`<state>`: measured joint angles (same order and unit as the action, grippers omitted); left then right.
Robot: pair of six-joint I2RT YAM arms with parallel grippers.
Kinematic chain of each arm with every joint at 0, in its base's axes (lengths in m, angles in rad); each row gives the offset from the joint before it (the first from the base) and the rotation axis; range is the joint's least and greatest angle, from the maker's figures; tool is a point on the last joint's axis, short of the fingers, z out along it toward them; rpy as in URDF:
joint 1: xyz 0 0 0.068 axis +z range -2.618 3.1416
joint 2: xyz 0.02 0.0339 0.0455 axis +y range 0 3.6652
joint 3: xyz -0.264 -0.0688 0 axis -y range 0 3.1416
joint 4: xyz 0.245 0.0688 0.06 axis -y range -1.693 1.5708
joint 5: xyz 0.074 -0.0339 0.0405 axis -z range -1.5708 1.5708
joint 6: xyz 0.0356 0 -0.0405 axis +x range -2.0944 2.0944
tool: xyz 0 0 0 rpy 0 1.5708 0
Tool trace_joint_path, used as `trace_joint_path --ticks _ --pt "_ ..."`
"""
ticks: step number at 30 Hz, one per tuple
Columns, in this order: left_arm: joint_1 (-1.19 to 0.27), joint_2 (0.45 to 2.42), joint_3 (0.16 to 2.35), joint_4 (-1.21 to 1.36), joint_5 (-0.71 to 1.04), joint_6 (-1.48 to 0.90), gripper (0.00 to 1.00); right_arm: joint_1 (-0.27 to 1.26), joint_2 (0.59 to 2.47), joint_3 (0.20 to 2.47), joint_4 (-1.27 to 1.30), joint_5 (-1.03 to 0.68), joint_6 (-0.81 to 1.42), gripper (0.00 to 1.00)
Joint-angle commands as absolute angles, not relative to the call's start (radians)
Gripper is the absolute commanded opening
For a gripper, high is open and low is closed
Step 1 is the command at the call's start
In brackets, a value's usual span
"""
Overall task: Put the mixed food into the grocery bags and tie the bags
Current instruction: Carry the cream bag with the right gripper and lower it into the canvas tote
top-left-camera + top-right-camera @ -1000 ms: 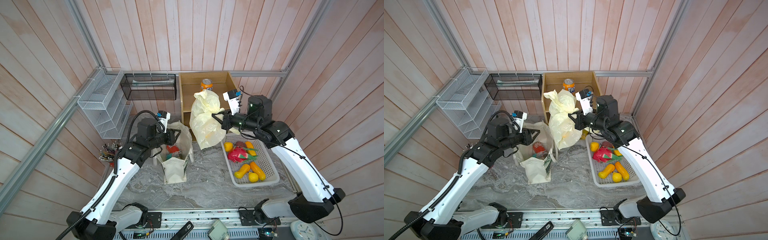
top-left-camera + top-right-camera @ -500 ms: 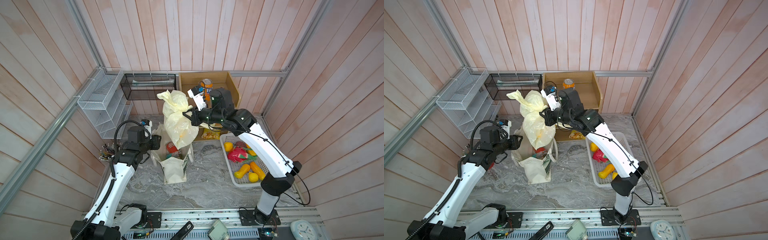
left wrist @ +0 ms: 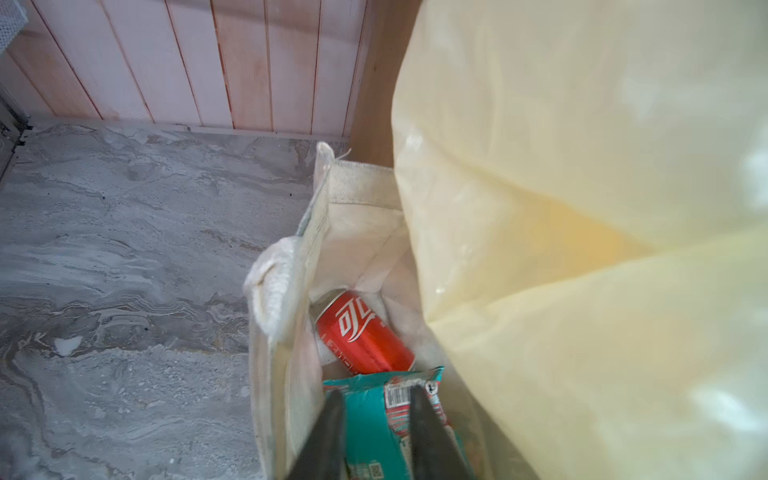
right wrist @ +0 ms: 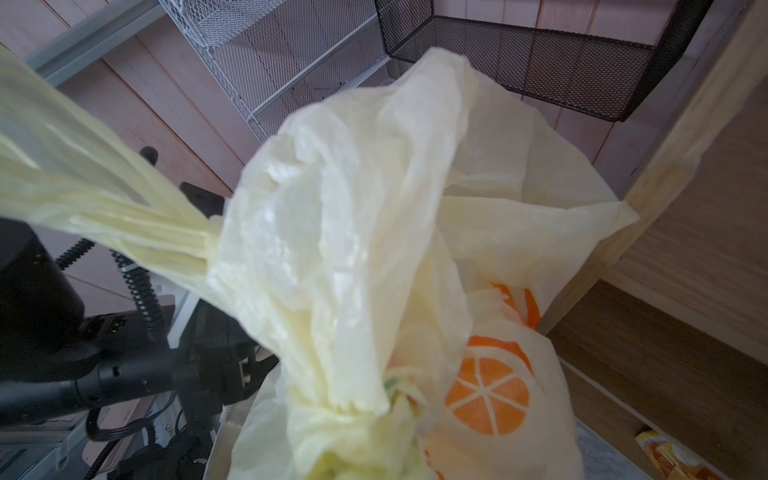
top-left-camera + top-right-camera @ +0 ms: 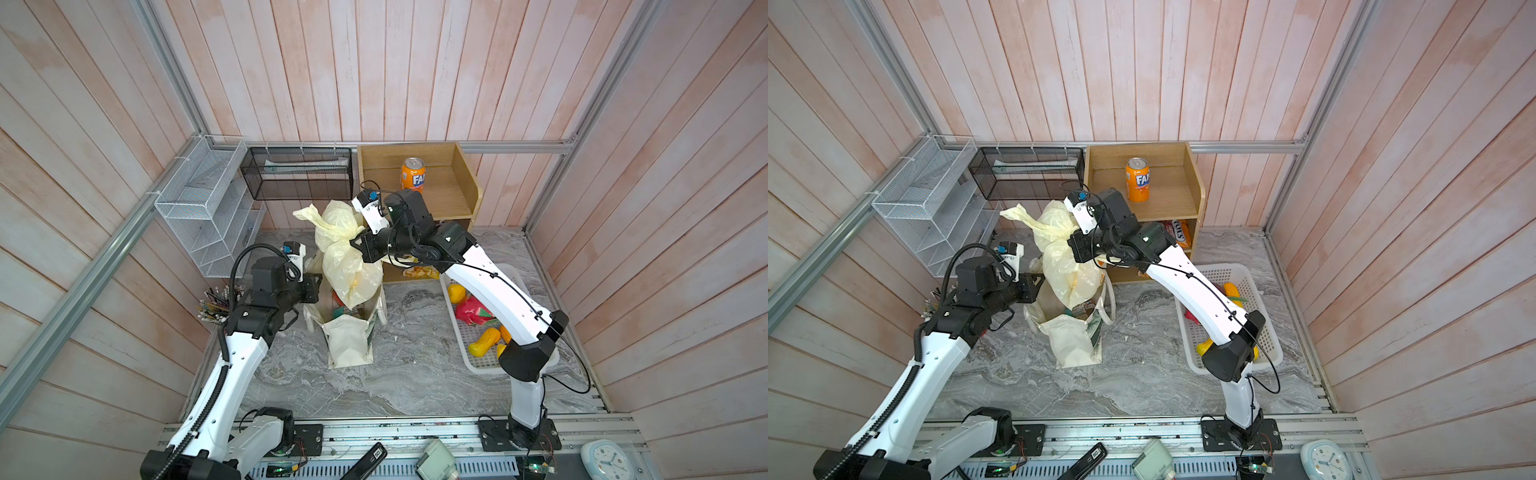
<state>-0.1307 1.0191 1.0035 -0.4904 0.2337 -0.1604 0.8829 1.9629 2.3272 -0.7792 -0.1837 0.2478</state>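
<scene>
The right pincer (image 5: 358, 246) is clamped shut on the twisted neck of the plastic bag (image 5: 351, 268), its tips buried in the plastic. The bag hangs over the mouth of the cloth tote (image 5: 347, 347), and its contents are hidden. The left pincer (image 3: 376, 392) stands half open, gripping nothing, above the teal packet (image 3: 370, 419) and the cola can (image 3: 363, 332) inside the tote. The can's white script is clearly visible. An orange can (image 5: 1138, 180) on the shelf reads "FAN".
</scene>
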Motion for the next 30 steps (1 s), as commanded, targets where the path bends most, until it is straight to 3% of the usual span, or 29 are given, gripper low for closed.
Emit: trace_joint_path --ticks 1,20,21,24,25,30 --pt "-0.124 0.974 1.062 -0.47 0.197 -0.153 0.48 0.888 1.941 2.323 -0.779 -0.167 0.268 0.0" --pt "-0.098 1.005 0.927 -0.493 0.169 -0.115 0.51 0.937 1.981 2.395 -0.835 -0.174 0.26 0.0" --pt "-0.097 1.005 0.92 -0.486 0.181 -0.115 0.47 0.937 1.985 2.392 -0.84 -0.172 0.258 0.0" --pt "-0.091 1.002 0.901 -0.454 0.246 -0.113 0.07 0.937 1.992 2.379 -0.851 -0.17 0.248 0.0" --pt "-0.089 1.0 0.898 -0.445 0.267 -0.114 0.0 0.937 1.993 2.371 -0.857 -0.168 0.243 0.0" --pt "-0.089 0.992 0.9 -0.417 0.318 -0.12 0.0 0.937 2.023 2.337 -0.892 -0.172 0.214 0.0"
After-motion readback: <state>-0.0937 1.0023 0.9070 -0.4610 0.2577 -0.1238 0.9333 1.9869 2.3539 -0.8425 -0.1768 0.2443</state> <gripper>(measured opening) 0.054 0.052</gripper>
